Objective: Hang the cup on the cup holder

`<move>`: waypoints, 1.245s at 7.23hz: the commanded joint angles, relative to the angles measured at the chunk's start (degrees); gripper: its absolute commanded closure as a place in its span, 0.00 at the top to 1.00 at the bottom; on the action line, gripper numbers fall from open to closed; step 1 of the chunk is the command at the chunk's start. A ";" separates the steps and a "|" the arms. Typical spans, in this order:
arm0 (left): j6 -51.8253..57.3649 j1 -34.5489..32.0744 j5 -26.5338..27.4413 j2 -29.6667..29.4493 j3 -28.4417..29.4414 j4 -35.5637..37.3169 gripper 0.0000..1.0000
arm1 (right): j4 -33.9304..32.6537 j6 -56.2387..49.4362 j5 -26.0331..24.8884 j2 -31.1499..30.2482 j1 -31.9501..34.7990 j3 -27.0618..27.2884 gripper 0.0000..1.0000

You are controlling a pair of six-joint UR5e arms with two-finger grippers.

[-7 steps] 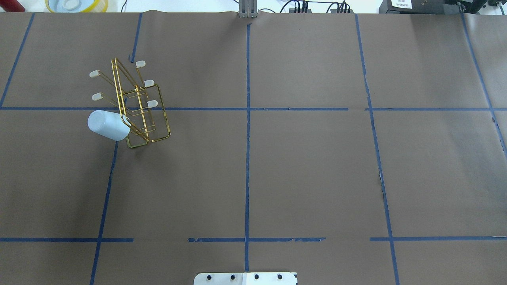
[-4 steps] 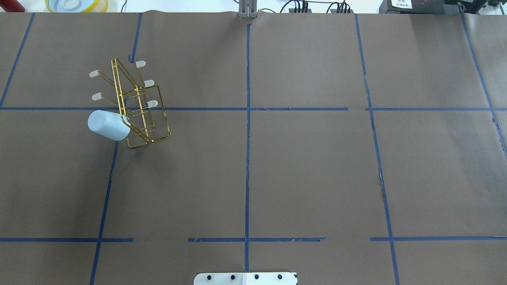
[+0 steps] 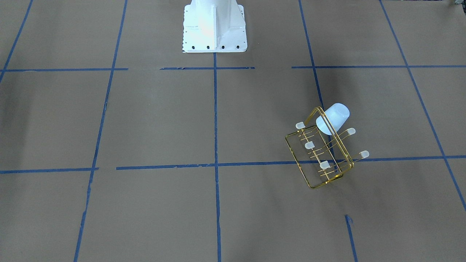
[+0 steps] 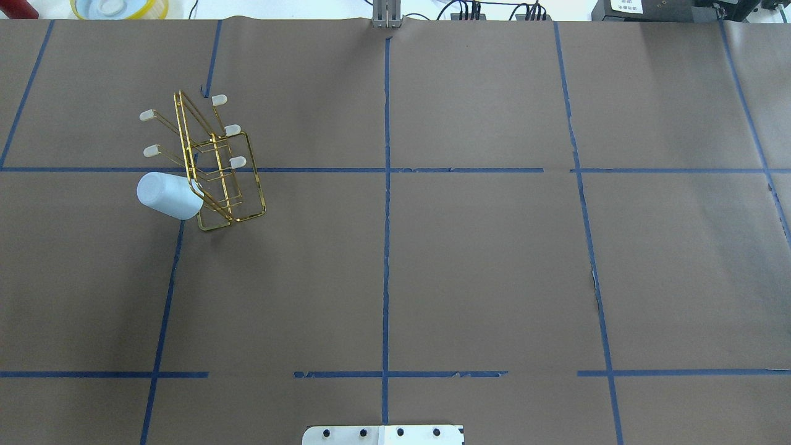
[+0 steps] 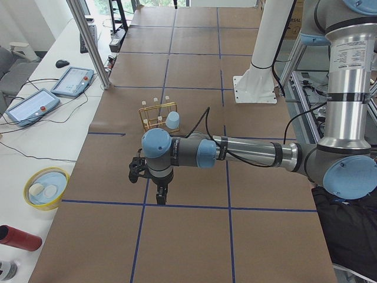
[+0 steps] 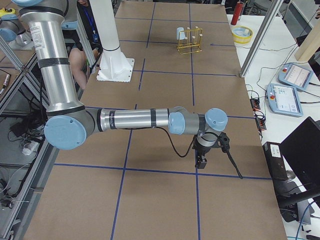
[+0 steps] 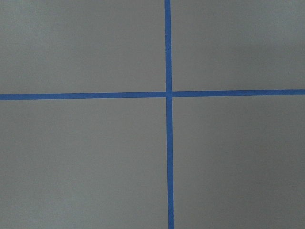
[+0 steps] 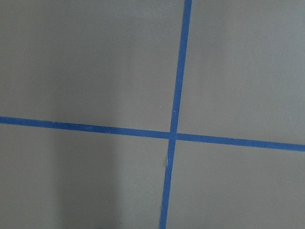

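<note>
Overhead exterior, left: the small pale-blue plastic tumbler [image 4: 165, 194] looks light and slick, so I'd take its tapered wall; whether my left pincer [image 5: 160, 199] or right pincer [image 6: 201, 161] is spread, I cannot tell.

The small pale-blue plastic tumbler [image 4: 165, 195] hides its own mouth and the prong under it on the gold wire rack [image 4: 210, 162]. The left gripper [image 5: 160, 197] and right gripper [image 6: 201, 160] show only from the side, so their jaws cannot be judged. The overhead view's lower edge cuts off the white robot base [image 4: 383, 434].

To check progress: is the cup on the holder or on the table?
On the holder: the cup sits tilted over a prong of the cup holder.
</note>
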 commanded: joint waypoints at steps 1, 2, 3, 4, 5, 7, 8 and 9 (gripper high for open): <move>-0.06 -0.02 0.22 0.05 0.73 0.33 1.00 | 0.00 -0.02 0.00 0.00 0.00 0.00 1.00; 0.03 0.07 0.14 -0.04 3.69 -0.11 1.00 | 0.00 0.07 0.00 0.00 0.00 0.00 1.00; 0.03 0.07 0.14 -0.21 4.85 -0.02 1.00 | 0.09 -0.02 0.00 0.00 0.00 0.00 1.00; 0.03 0.07 0.05 -0.30 3.65 0.24 1.00 | 0.00 -0.02 0.00 0.00 0.00 0.00 1.00; 0.03 0.07 0.05 -0.74 3.03 0.24 1.00 | 0.00 -0.02 0.00 0.00 -0.09 0.00 1.00; 0.03 0.07 0.14 -0.83 2.58 0.33 1.00 | 0.00 -0.02 0.00 0.00 0.00 0.00 1.00; 0.03 0.07 0.31 -0.92 2.49 0.24 1.00 | 0.00 -0.02 0.00 0.00 0.00 0.00 1.00; 0.03 0.07 0.32 -0.92 2.23 0.24 1.00 | 0.00 0.07 0.00 0.00 0.00 0.00 1.00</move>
